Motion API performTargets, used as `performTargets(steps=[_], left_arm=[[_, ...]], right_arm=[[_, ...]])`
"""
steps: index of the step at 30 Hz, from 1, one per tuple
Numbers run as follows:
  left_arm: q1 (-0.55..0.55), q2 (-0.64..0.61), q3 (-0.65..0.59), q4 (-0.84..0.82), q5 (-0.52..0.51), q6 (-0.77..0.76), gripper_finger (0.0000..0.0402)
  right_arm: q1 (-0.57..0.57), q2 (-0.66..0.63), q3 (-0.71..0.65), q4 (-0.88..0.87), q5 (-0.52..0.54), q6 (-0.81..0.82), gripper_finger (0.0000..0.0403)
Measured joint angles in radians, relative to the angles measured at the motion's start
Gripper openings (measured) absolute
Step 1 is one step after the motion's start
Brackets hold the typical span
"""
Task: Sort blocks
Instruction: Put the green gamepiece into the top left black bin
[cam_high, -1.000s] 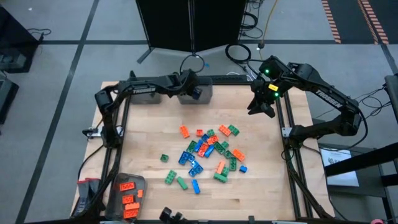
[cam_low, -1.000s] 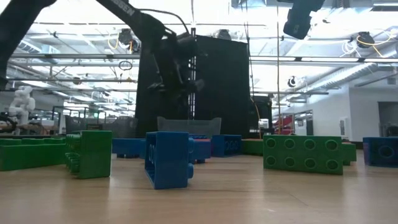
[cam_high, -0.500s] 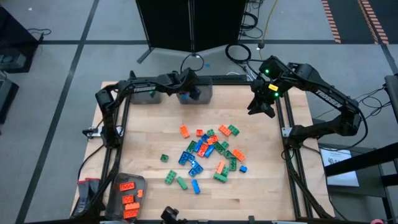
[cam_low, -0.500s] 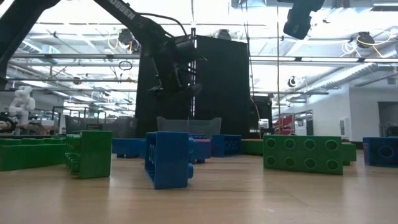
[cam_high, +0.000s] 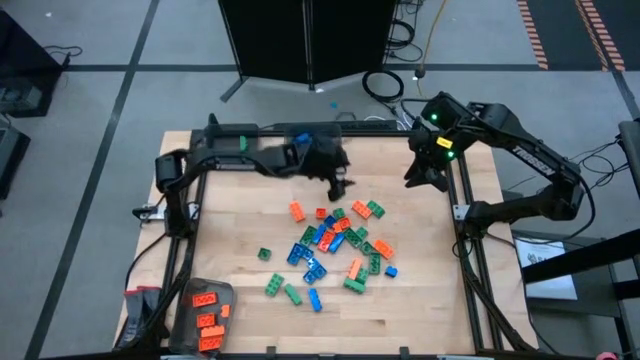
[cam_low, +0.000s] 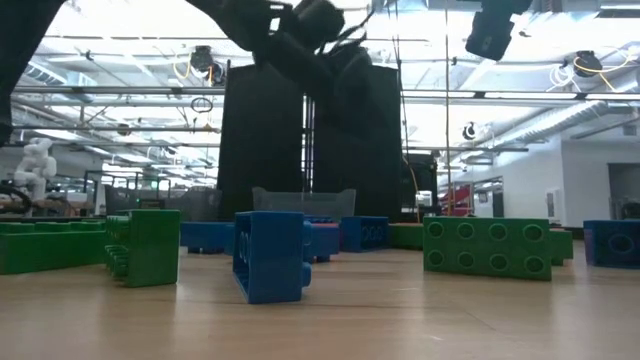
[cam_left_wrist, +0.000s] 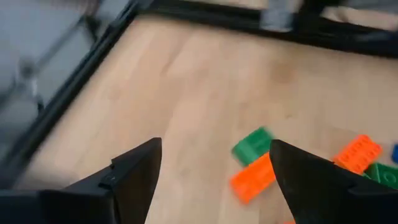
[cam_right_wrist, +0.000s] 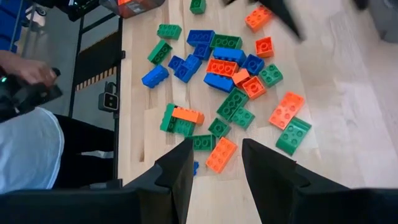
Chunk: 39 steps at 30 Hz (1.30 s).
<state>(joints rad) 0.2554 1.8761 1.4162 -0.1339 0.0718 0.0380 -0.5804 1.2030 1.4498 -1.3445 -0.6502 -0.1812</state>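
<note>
High view showed your left gripper (cam_high: 338, 180) had swung from the bin at the table's far edge toward the blocks (cam_high: 335, 245) mid-table, fingers spread and empty. That suggested a drop-off finished and another pick ahead; your right gripper (cam_right_wrist: 214, 163) hung open near the right edge.

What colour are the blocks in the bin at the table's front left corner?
Orange blocks, clearest in the high view.

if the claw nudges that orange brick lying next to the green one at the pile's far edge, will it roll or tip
Probably neither: the orange brick lies flat on the wooden table, so it should slide. It looks like rigid, light plastic. It touches the green brick, so a nudge would likely shift both.
</note>
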Motion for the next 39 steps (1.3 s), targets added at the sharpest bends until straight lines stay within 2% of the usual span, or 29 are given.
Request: performTargets(steps=[3, 5, 7, 9, 10, 11, 13, 17, 19, 21, 30, 39], left_arm=[[-0.049, 0.013, 0.0, 0.012, -0.015, 0.074, 0.0297], [-0.071, 0.013, 0.0, -0.015, -0.047, 0.043, 0.0297], [-0.09, -0.001, -0.001, -0.069, -0.076, -0.011, 0.0297], [-0.105, -0.026, -0.001, -0.12, -0.078, -0.031, 0.0297], [-0.112, -0.044, -0.001, -0.153, -0.079, -0.032, 0.0297], [-0.12, -0.062, -0.001, -0.176, -0.088, -0.031, 0.0297], [-0.128, -0.098, -0.001, -0.238, -0.124, -0.031, 0.0297], [-0.126, -0.17, -0.001, -0.39, -0.21, -0.039, 0.0297], [-0.12, -0.21, -0.001, -0.452, -0.238, -0.074, 0.0297], [-0.114, -0.246, -0.001, -0.519, -0.246, -0.101, 0.0297], [-0.106, -0.389, -0.001, -0.722, -0.323, -0.165, 0.0297], [-0.107, -0.487, -0.001, -0.855, -0.357, -0.217, 0.0297]], right_arm=[[0.0, -0.024, 0.0, 0.0, 0.004, 0.002, 0.0134], [0.0, -0.039, 0.0, 0.003, 0.079, 0.03, 0.0134], [0.01, -0.05, -0.018, 0.025, 0.264, 0.088, 0.0134], [0.022, -0.057, -0.08, 0.053, 0.499, 0.16, 0.0132], [0.024, -0.058, -0.125, 0.07, 0.591, 0.194, 0.0128], [0.023, -0.056, -0.174, 0.09, 0.633, 0.223, 0.0123], [0.024, -0.055, -0.3, 0.135, 0.622, 0.285, 0.0106], [0.063, -0.032, -0.57, 0.34, 0.472, 0.392, 0.0044], [0.084, -0.027, -0.662, 0.456, 0.46, 0.455, 0.0013], [0.099, -0.025, -0.716, 0.553, 0.461, 0.516, 0.0008], [0.203, 0.069, -0.758, 0.746, 0.468, 0.671, 0.0001], [0.273, 0.208, -0.758, 0.814, 0.496, 0.774, 0.0001]])
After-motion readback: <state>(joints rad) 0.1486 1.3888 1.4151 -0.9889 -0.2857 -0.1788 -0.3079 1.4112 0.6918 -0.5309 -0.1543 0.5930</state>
